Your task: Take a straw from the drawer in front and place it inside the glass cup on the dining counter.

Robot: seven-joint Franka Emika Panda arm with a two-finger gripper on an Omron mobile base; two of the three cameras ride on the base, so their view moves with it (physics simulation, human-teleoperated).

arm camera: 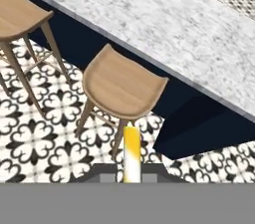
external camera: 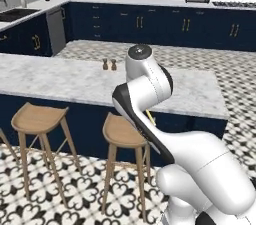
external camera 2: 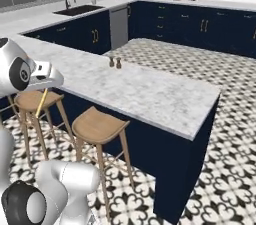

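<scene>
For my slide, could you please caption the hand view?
Gripper shut on the straw, above a wooden stool beside the dining counter.

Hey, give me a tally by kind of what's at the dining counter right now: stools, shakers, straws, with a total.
Wooden stools: 3
Small brown shakers on the dining counter: 2
Straw, pale yellow, held in the shut jaws of the gripper above the stools: 1
Total: 6

Both base views toward dining counter [external camera: 60, 81], stools [external camera 2: 97, 126]
</scene>
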